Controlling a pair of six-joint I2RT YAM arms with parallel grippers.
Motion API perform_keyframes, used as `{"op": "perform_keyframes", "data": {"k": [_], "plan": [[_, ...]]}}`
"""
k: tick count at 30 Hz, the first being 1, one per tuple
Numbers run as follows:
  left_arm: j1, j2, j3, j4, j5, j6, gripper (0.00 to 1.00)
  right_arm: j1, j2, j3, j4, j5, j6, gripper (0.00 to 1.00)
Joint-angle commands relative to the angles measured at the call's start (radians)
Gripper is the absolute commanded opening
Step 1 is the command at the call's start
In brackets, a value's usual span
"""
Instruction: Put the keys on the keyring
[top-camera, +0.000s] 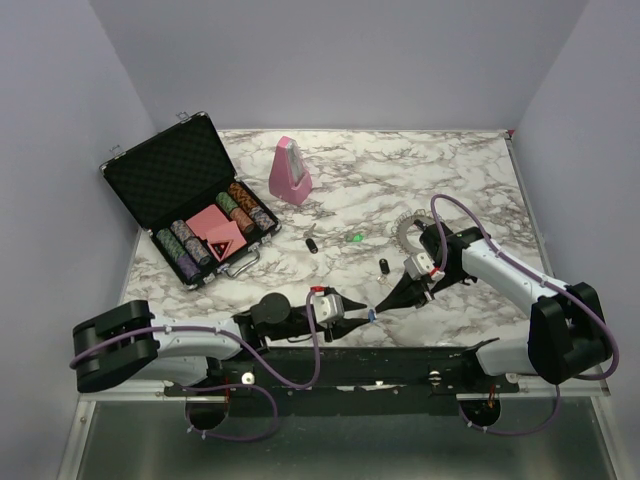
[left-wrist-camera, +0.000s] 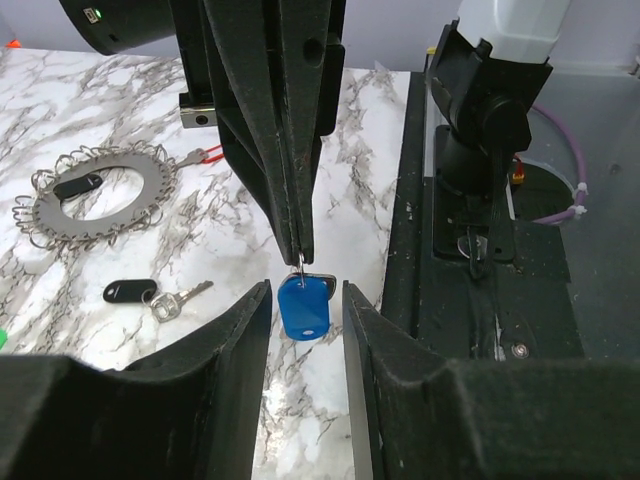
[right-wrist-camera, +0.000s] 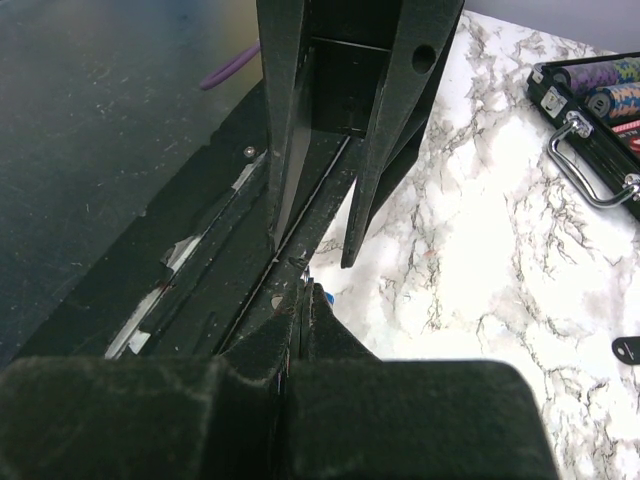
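Only the cap of the blue-capped key (left-wrist-camera: 303, 307) shows; its blade is hidden between the pinched tips of the right gripper (left-wrist-camera: 300, 256). From the right wrist, just a blue sliver peeks out. The poker-chip case (right-wrist-camera: 548, 88) is cut off at the edge.

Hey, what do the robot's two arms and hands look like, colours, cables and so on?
The left arm and right arm match: white shells, black joint housings, and a purple cable looping along each. The left hand and right hand are black, each with two long fingers tapering to narrow tips.
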Motion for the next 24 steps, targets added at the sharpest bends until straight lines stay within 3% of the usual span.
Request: {"op": "perform_keyframes", "data": {"k": [1,10,24], "plan": [[-0.001,0.023,0.038,0.013,0.018,0.022,0.41,-0.007,0.003,-0.001,-0.017,-0.101,-0.023,0.0],[-0.001,0.052,0.072,-0.007,0.027,0.025,0.3,-0.007,0.004,-0.001,-0.012,-0.103,-0.011,0.0],[-0.001,0.066,0.055,-0.011,0.027,0.018,0.29,-0.008,0.0,0.002,-0.014,-0.106,-0.005,0.0]]}}
